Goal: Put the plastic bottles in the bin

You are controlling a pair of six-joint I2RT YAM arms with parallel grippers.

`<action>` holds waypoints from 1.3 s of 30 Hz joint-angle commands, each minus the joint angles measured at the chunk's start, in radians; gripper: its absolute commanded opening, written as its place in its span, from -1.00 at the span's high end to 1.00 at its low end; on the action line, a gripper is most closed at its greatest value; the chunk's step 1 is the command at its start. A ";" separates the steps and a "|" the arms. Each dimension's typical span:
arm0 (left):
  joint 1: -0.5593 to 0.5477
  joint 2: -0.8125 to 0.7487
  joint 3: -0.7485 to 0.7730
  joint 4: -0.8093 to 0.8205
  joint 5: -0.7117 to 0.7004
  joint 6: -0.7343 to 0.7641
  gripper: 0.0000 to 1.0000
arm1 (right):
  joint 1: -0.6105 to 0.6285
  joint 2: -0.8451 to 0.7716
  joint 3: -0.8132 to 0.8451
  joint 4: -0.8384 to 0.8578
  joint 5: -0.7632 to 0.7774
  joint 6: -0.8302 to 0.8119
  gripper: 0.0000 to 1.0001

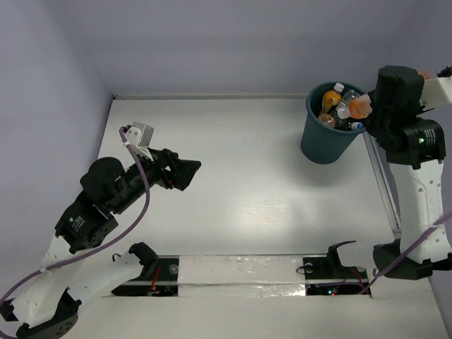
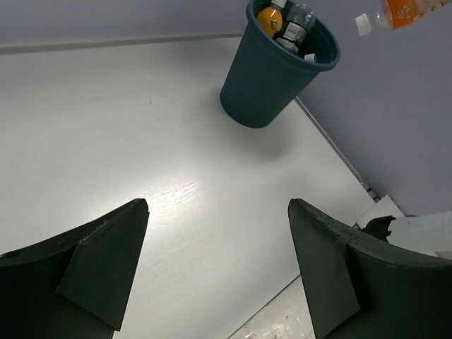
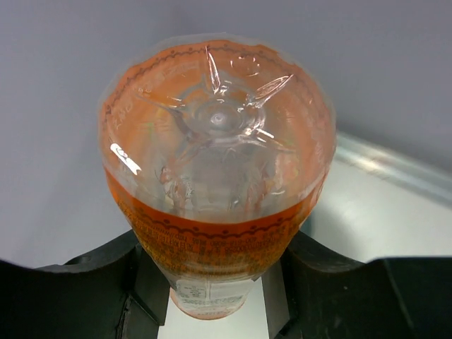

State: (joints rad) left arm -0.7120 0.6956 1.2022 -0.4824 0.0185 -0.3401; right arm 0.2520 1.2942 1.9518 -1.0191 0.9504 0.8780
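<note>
No word, brand or number can be read in any view. In the right wrist view, the orange bottle (image 3: 219,176) has a label band (image 3: 205,240) with fine dark print and a white patch (image 3: 212,293) at 6 o'clock, but the letters are too small and blurred. In the top view, the bottles (image 1: 332,99) inside the bin (image 1: 321,145), at 1 o'clock, have labels that are also too small to read.

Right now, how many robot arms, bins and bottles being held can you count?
Robot arms: 2, left arm and right arm
Bins: 1, the teal bin
Held bottles: 1, the orange bottle
Total: 4
</note>
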 commanded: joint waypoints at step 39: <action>-0.014 0.031 -0.044 0.068 -0.002 0.036 -0.56 | -0.178 0.410 0.093 -0.035 -0.134 -0.218 -0.59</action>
State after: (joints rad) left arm -0.7204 0.7273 1.1332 -0.4671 0.0170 -0.3149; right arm 0.0776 1.7752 2.0258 -1.0916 0.8566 0.6624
